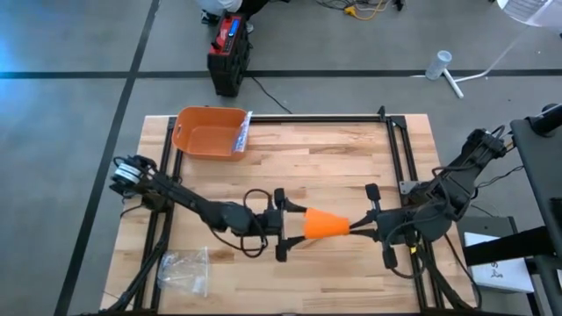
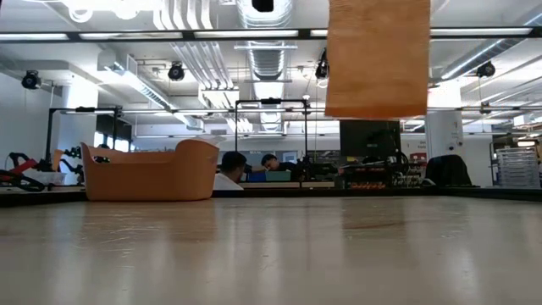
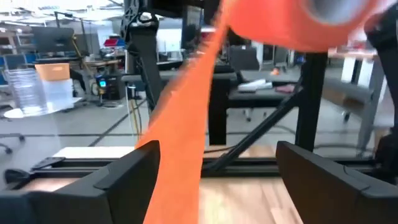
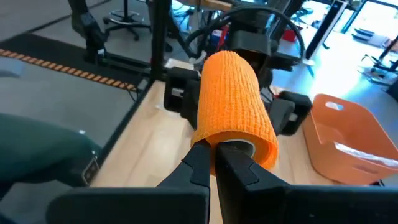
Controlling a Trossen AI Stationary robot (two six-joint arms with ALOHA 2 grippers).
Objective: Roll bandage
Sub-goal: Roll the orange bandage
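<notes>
Near the surface's middle: both arms meet, seen from the high view.
Bandage: an orange bandage roll (image 1: 323, 225) hangs between the two end effectors, held off the wooden surface (image 1: 334, 158); in the low view only its lower part shows, cut off by the frame's top.
Right end effector (image 4: 212, 152): just right of the middle, its fingers pinched closed on the roll's core at the near end; the wrist view shows the ribbed orange wrap just past the fingertips.
Left end effector (image 1: 283, 225): near the middle, facing the roll from the other side. Its two dark fingers (image 3: 118, 177) stand wide apart, with a loose orange strip running between them; whether the strip touches either finger is hard to make out, as it is blurred.
Roll's far end: in front of the left end effector in the right wrist view.
Orange basket (image 1: 209, 133): at 11 o'clock, well apart from the arms, with a clear packet against its wall.
Plastic bag (image 1: 184, 270): at 7 o'clock, contents unreadable.
</notes>
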